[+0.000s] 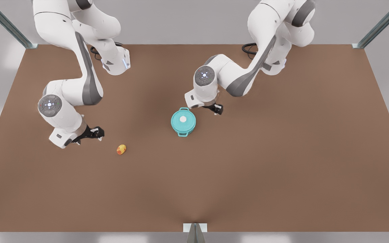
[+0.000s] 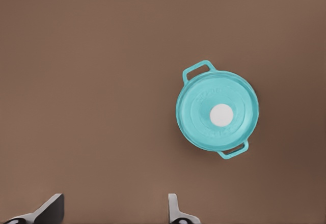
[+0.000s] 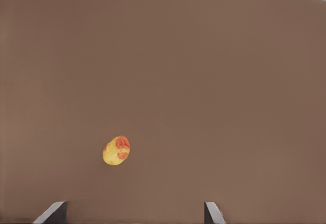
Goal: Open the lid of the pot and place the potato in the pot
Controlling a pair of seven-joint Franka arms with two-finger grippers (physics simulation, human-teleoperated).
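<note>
Potato beside open, empty right gripper

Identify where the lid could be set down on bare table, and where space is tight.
Free: the table on the front view's right of the pot, and the near strip below the potato. Tight: between pot and left gripper; between potato and right gripper.

Brown tabletop, grey surround, 2 metal corner posts.

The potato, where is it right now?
The potato lies bare on the brown table, toward the front view's left, apart from the pot. The right gripper hovers open close by.
</note>
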